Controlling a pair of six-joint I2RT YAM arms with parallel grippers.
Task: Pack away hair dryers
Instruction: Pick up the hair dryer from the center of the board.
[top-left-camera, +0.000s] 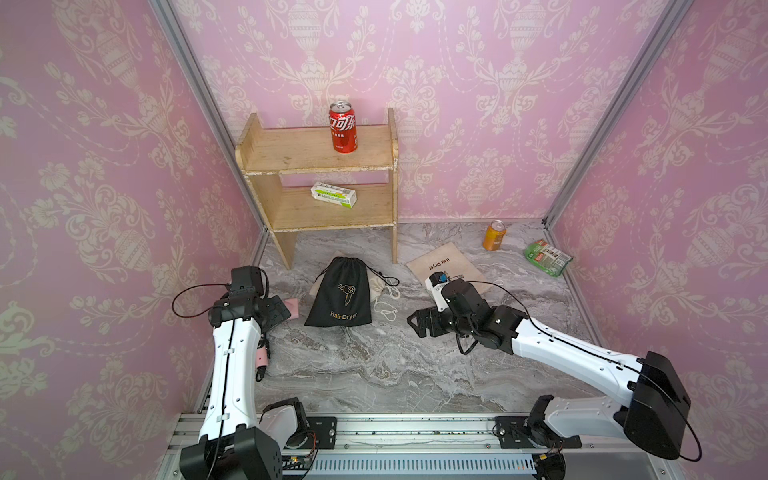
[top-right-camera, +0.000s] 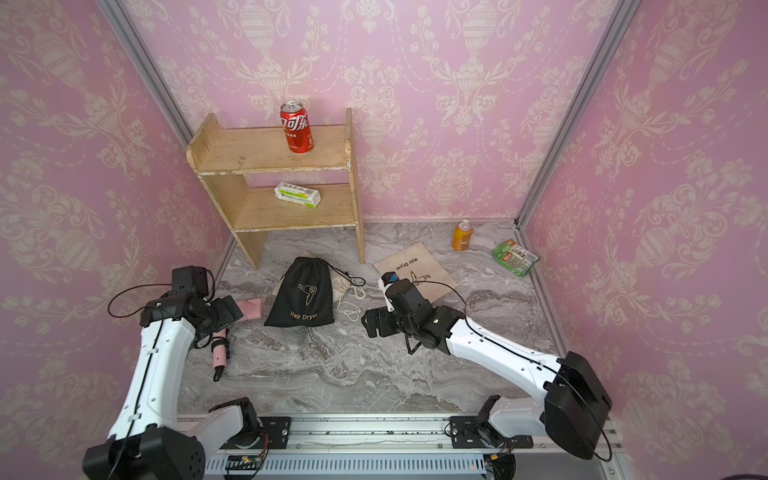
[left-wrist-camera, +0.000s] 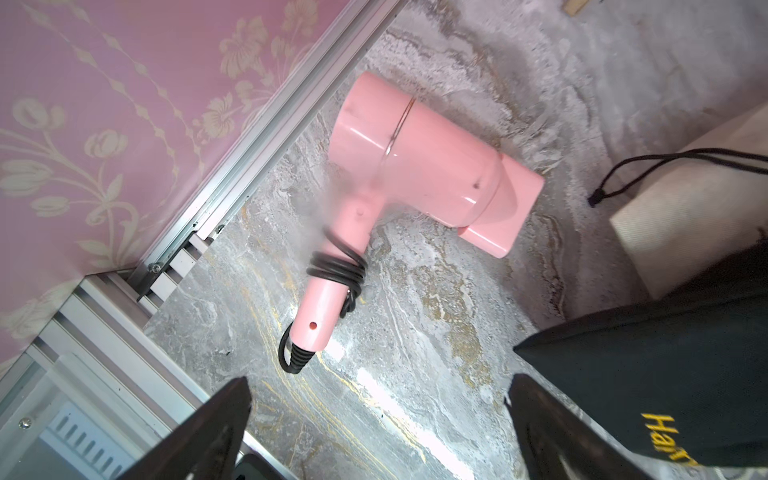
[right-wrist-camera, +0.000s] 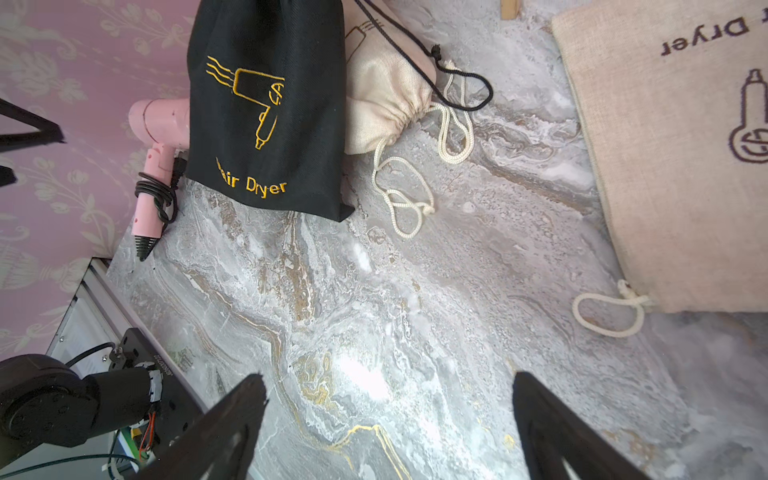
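Item: pink dryer (left-wrist-camera: 424, 166). Glossy plastic, short round barrel, flat nozzle, black cord (left-wrist-camera: 338, 270) coiled round the handle. You find it lying at the left edge of the marbled counter (top-left-camera: 374, 365), beside the black pouch (top-left-camera: 341, 297). Your left fingers (left-wrist-camera: 208, 432) hover above it, spread and empty. Your right fingers (right-wrist-camera: 224, 424) point left over bare counter, also spread and empty.

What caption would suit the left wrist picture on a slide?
Open left gripper hovers above a pale pink plastic hair dryer lying beside a black fabric pouch.
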